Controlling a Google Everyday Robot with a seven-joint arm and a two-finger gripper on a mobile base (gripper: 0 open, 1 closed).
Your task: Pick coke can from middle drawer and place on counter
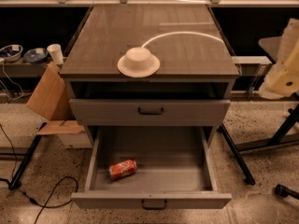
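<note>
The coke can (pixel 123 169) lies on its side in the open middle drawer (pixel 205 167), towards the front left of the tray. The drawer is pulled fully out, and its dark bar handle (pixel 153 204) faces me. The counter (pixel 187 50) is the cabinet's glossy grey-brown top, with a thin white curved line across it. A white dome-shaped dish (pixel 138 62) sits near the counter's front edge. My gripper is partly in view. Only a cream-coloured part of it shows at the right edge, far from the can.
A shut grey drawer front (pixel 149 111) sits above the open drawer. A cardboard box (pixel 49 104) leans at the cabinet's left. A cup (pixel 55 53) and bowls stand on a low shelf at the left. A black cable (pixel 46 199) lies on the floor, and a dark stand leg (pixel 236 155) is at the right.
</note>
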